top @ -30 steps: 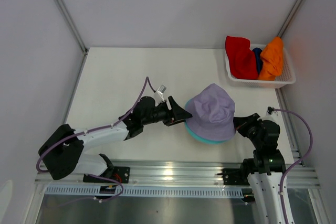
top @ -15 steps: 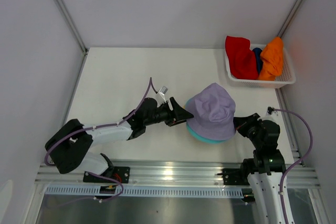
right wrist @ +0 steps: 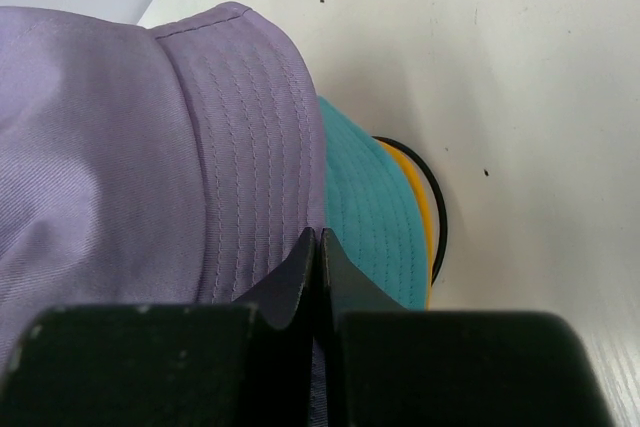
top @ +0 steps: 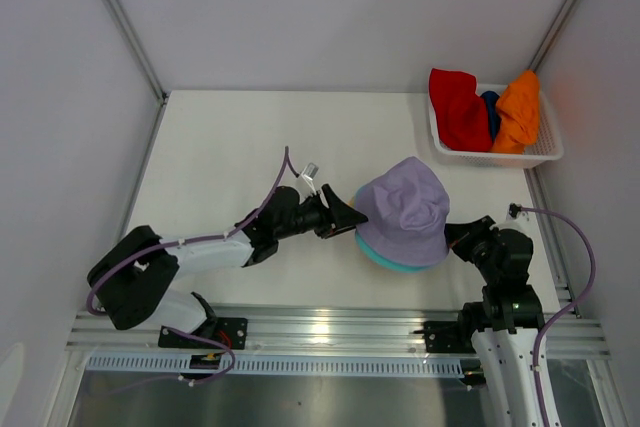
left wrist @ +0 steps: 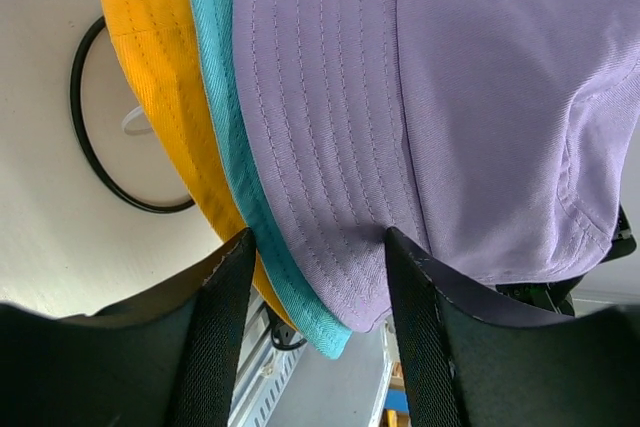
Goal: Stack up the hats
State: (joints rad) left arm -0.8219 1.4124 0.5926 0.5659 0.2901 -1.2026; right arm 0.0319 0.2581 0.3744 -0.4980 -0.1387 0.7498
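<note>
left gripper (left wrist: pixel 318 243): jaws parted, both black fingers (left wrist: pixel 222 327) set astride the brim edges of the stack. the lavender and teal brims lie in the gap between them, with no pinch on the cloth to be seen.
left gripper, from above: it reaches the stack from the stack's 9 o'clock side, tips at the brim.
right gripper (right wrist: pixel 318 247): fingers closed flat together, no gap. the tips rest against the lavender brim where it meets the teal one - whether any cloth is caught between them cannot be told.
right gripper, from above: at about 4 o'clock of the stack, partly under the brim.
lavender hat (top: pixel 405 209): top of the stack, crown up and a little dented, between the two grippers.
teal hat (top: pixel 383 259): directly under the lavender one, only a rim of brim showing at 6 to 7 o'clock.
yellow hat (left wrist: pixel 150 67): lowest of the three, its brim seen under the teal one in both wrist views.
black wire stand (left wrist: pixel 82 137): its ring base lies on the table (top: pixel 220 157) beneath the stack.
white basket (top: pixel 545 153): at 1 o'clock from the stack, in the far right corner, well apart from both grippers.
basket contents: red hat (top: pixel 458 107) at the left, dark blue hat (top: pixel 490 107) mostly hidden in the middle, orange hat (top: pixel 518 112) at the right - all crumpled, the red and orange rising above the rim.
</note>
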